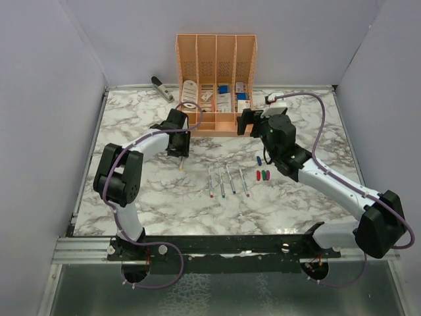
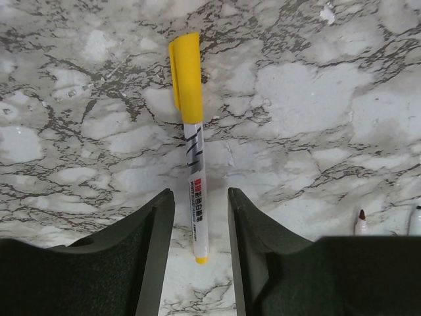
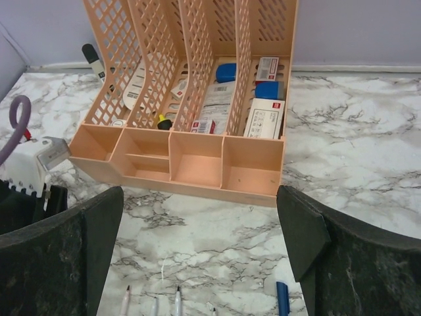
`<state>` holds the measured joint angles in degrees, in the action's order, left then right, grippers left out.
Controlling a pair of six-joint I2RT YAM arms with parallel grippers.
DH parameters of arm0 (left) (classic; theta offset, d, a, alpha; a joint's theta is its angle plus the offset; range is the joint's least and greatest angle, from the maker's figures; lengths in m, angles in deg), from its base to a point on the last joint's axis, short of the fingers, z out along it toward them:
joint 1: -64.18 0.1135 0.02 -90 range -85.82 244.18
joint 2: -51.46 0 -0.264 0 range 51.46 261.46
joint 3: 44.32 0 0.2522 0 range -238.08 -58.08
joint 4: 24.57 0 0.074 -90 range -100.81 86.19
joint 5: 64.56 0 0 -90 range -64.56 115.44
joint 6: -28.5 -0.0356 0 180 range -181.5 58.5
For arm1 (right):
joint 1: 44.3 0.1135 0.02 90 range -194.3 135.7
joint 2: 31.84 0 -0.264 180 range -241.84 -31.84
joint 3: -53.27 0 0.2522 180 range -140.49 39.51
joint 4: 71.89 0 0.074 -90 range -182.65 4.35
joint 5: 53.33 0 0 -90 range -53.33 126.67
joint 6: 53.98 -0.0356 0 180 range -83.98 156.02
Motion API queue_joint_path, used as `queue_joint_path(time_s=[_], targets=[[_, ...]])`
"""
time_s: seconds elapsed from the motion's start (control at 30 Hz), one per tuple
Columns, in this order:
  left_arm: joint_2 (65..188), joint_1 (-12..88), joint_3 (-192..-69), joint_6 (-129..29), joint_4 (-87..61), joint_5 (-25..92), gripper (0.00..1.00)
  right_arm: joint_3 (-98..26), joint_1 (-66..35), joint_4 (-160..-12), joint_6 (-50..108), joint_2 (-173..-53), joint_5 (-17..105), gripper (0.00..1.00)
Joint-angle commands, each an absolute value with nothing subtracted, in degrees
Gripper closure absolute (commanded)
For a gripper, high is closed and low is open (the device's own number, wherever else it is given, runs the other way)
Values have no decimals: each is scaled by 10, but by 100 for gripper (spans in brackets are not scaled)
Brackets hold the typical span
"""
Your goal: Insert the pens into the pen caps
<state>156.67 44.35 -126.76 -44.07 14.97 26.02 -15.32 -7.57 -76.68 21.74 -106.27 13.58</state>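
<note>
We read one pen as done: the yellow-capped pen [image 2: 195, 164] lies flat on the marble tabletop [image 1: 151, 197], out in front of the orange organizer's [image 1: 216, 72] left end, its yellow cap [image 2: 186, 76] seated. The left tool [image 2: 200, 192] straddles its barrel with fingers apart and a gap on each side, gripping nothing. The right tool [image 3: 200, 191] is spread wide and empty, facing the organizer's front trays.

Four uncapped pens [image 1: 227, 179] lie in a row in front of the organizer's middle, and the loose caps [image 1: 263, 175] sit just off that row, toward the organizer's right end.

We expect these pens to be light, stiff and smooth, so they will likely roll or slip. We would pinch one across mid-barrel, clear of the tip. The caps are tiny and easily flicked, so we would grip their sides and leave the mouth free.
</note>
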Motion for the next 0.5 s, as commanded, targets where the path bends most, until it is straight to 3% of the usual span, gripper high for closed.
queue_joint_path(time_s=[0.0, 0.23, 0.47], targets=[[1514, 447, -1302, -450, 158, 255, 58, -157, -78, -777, 205, -1062, 105, 0], [1461, 446, -1293, -437, 173, 281, 57, -163, -83, -815, 172, -1085, 47, 0], [1424, 405, -1227, -419, 175, 354, 64, -174, -121, -917, 127, -1129, 36, 3]])
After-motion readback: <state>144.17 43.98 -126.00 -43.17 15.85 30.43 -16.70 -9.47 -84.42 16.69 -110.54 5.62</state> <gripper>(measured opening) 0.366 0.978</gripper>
